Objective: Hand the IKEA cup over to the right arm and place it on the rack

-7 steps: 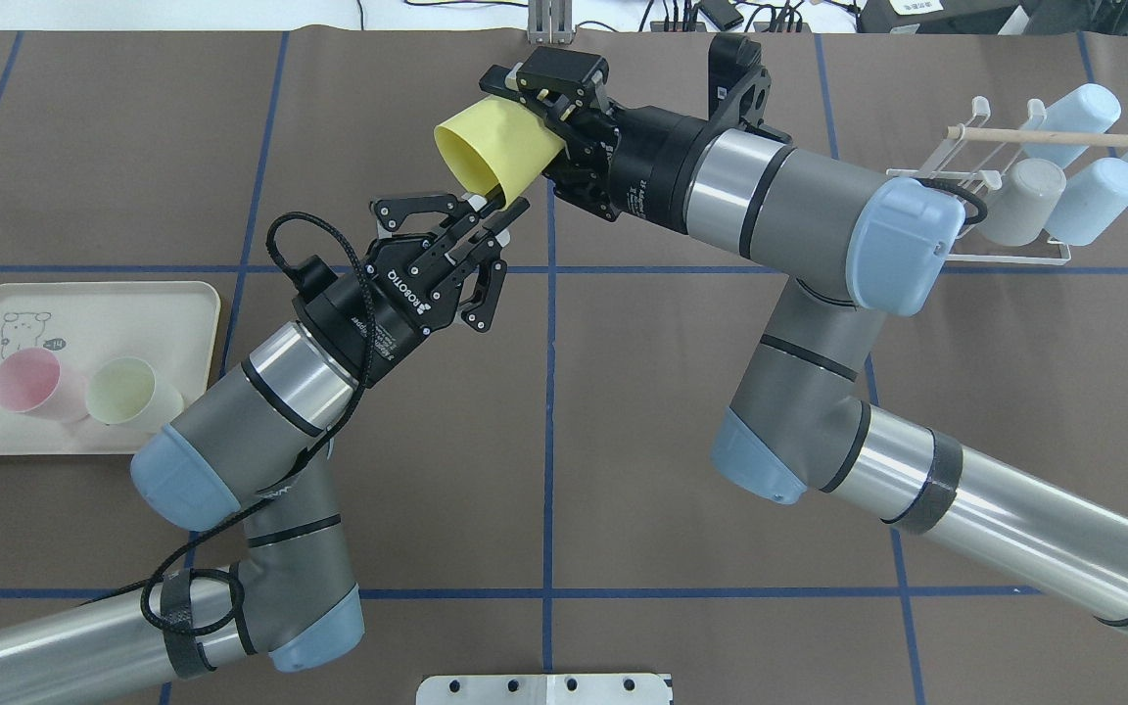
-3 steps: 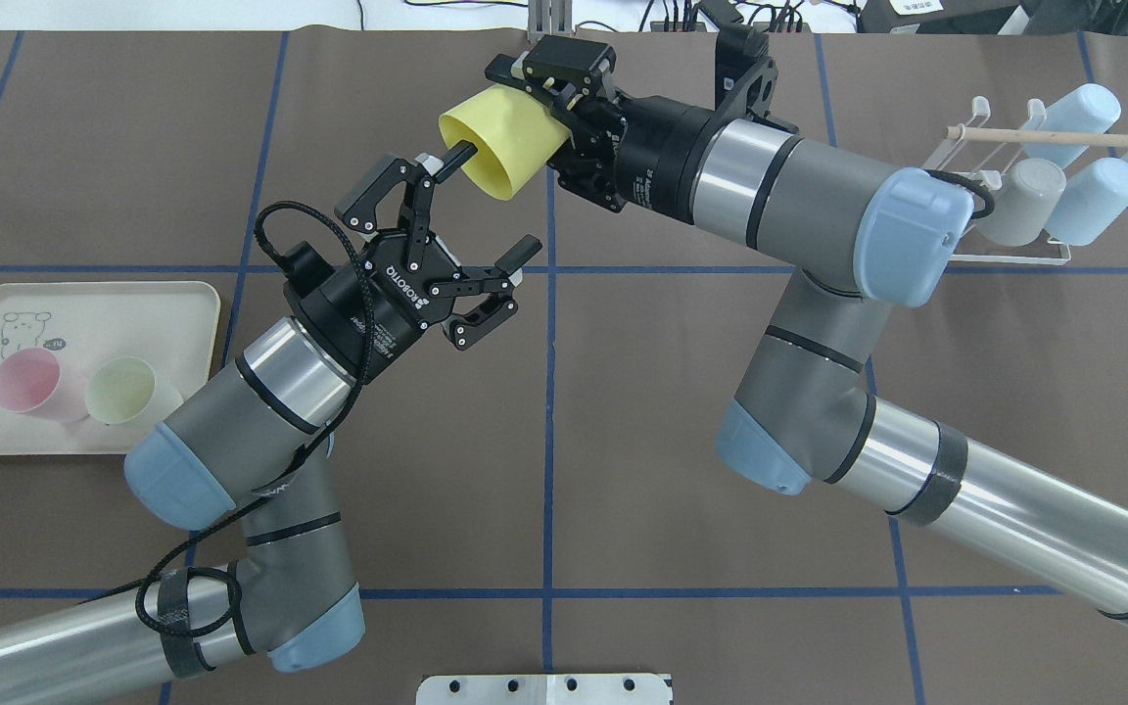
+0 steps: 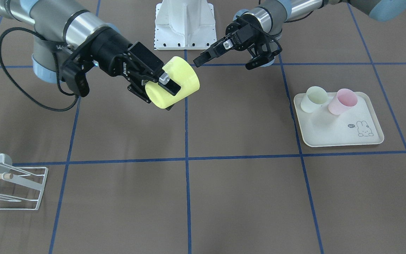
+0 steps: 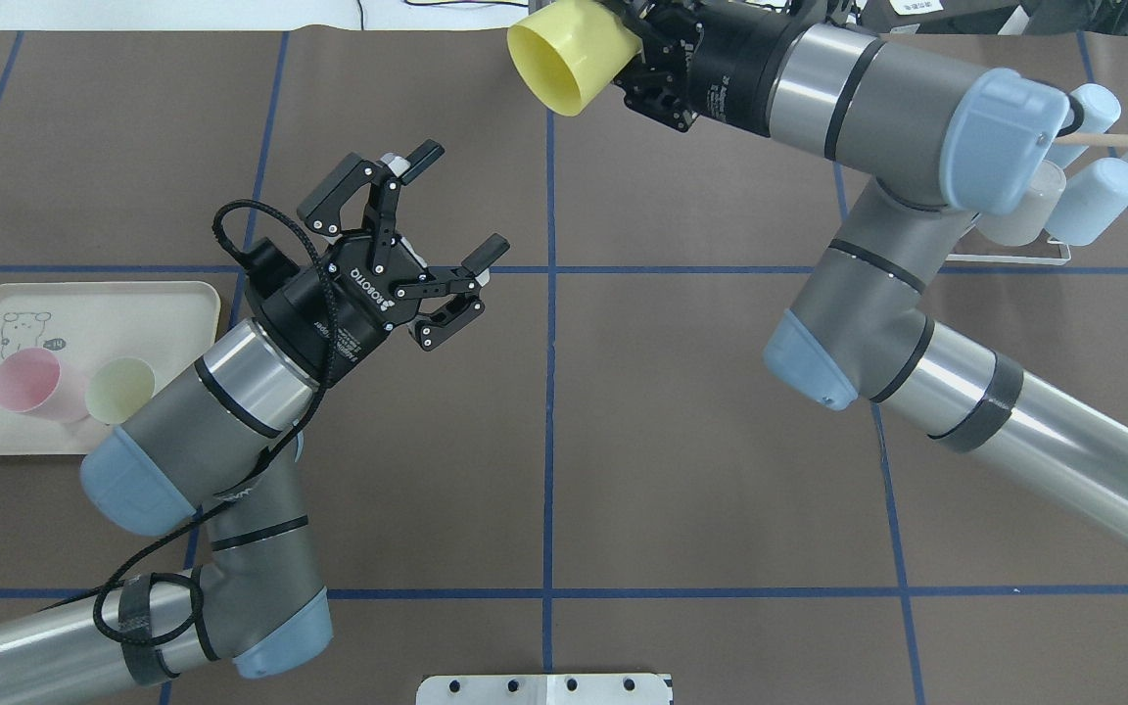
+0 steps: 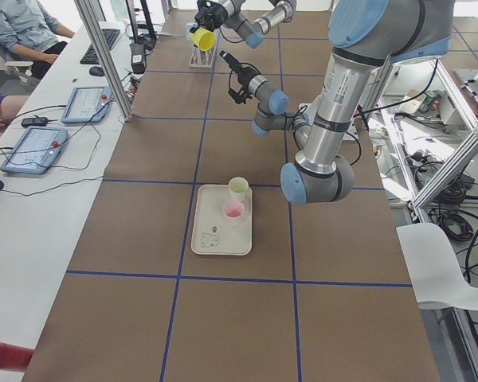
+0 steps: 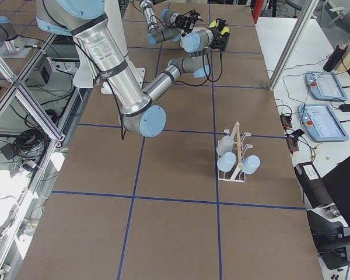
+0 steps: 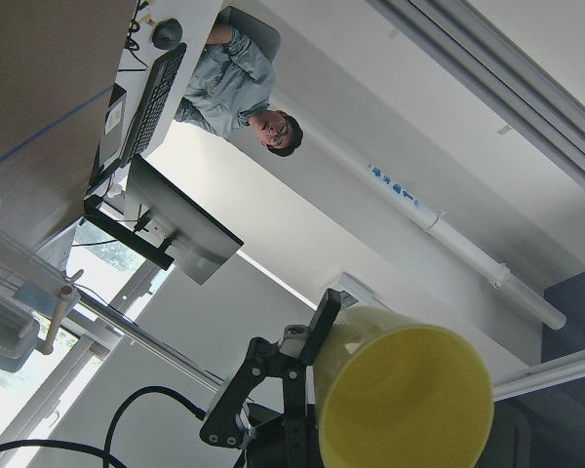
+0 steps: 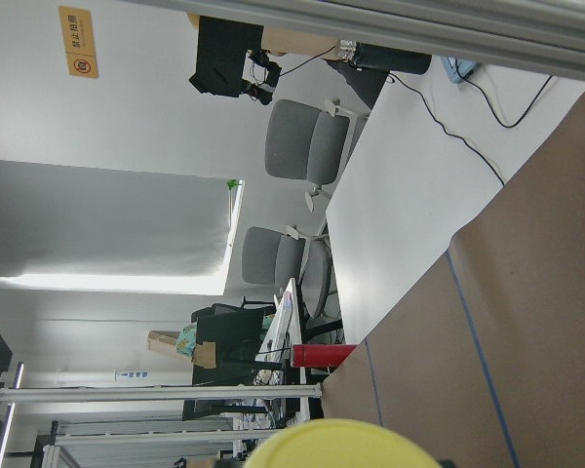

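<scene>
Holding the yellow cup (image 4: 574,64) on its side, the right gripper (image 3: 155,86) is clamped across the cup's narrow closed end, with one finger lying along the outer wall. This leaves the open mouth facing away from the wrist. We read that grip as deliberate: with the mouth free, the cup can be slid over one of the hooked prongs of the rack (image 6: 238,146). The cup is in the air above the far middle of the table, well apart from the rack, which stands off to the robot's right behind the elbow of the right arm (image 4: 897,88). The left gripper (image 4: 459,199) is spread wide and holds nothing, and there is a clear gap between it and the cup, so we judge the hand-over finished and the carry to the rack the step in hand. Two pale blue cups (image 4: 1098,186) and a grey cup (image 4: 1019,211) already sit on the rack, so we would need to aim for a free prong. On the robot's left, a pink cup (image 4: 25,384) and a pale green cup (image 4: 121,389) wait just beside each other on the rabbit-printed tray (image 4: 84,289).
</scene>
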